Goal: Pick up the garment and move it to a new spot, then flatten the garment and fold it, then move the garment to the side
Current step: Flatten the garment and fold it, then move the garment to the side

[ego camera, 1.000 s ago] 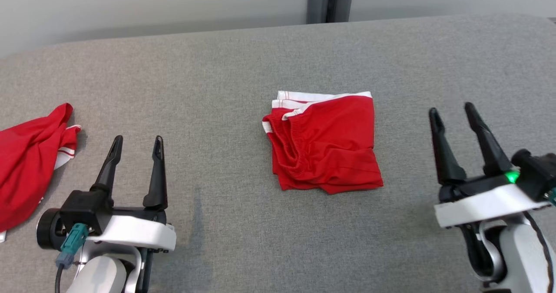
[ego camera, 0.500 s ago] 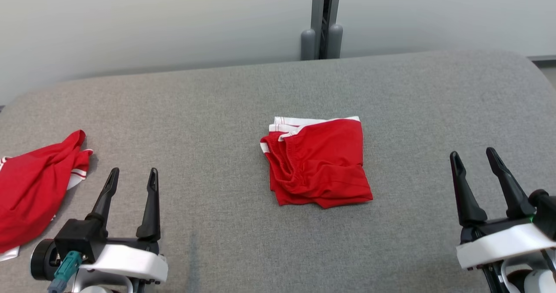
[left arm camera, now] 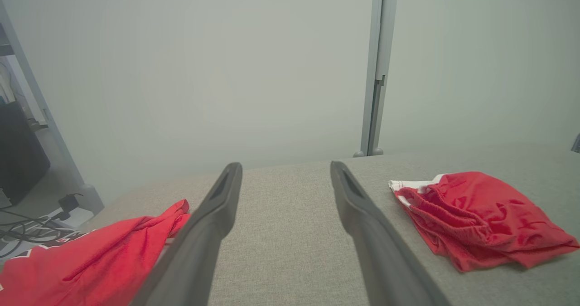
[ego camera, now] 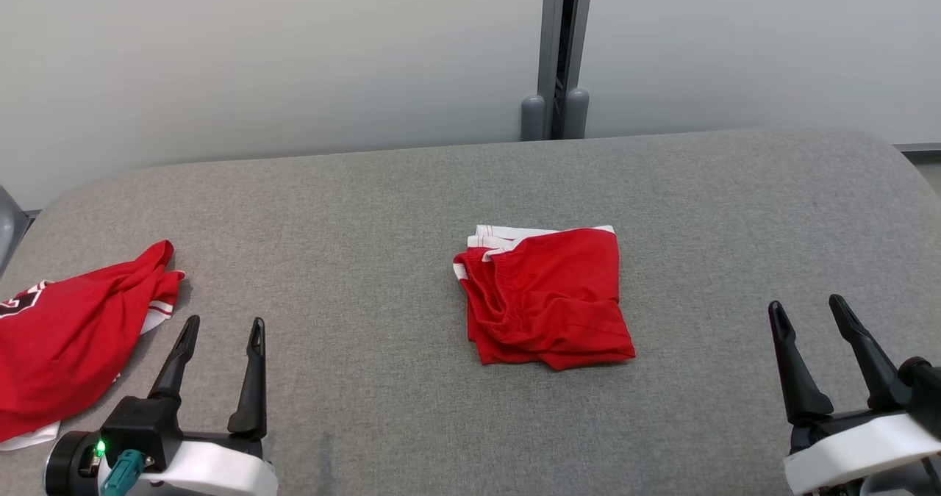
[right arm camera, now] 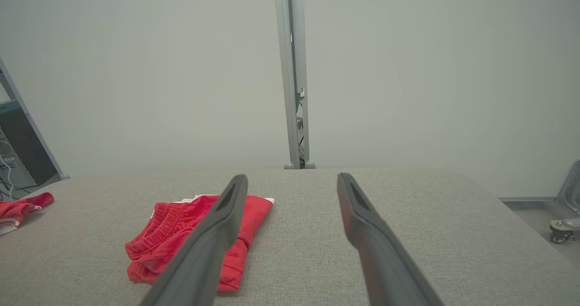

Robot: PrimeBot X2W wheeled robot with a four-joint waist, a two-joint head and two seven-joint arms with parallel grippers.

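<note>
Shorts (ego camera: 548, 297), red with white trim, lie folded into a rough square on the grey padded table (ego camera: 367, 209), flat on its middle. Their gathered waistband edge faces the robot's left, and the white hems show along their far edge.

Bare grey surface runs broad on every side of the shorts, out to the rounded far edge behind them and the curved corner to their right. Left of the shorts, and well apart from them, the left gripper (ego camera: 224, 322) hovers with its fingers spread wide and nothing between them. Right of the shorts, also well apart, the right gripper (ego camera: 806, 303) has its fingers parted and empty.

Farther left of the shorts than the left gripper, a crumpled red jersey (ego camera: 66, 334) lies near the table's left side. Behind the shorts, past the far edge, a grey post (ego camera: 562, 40) stands against a pale wall.
</note>
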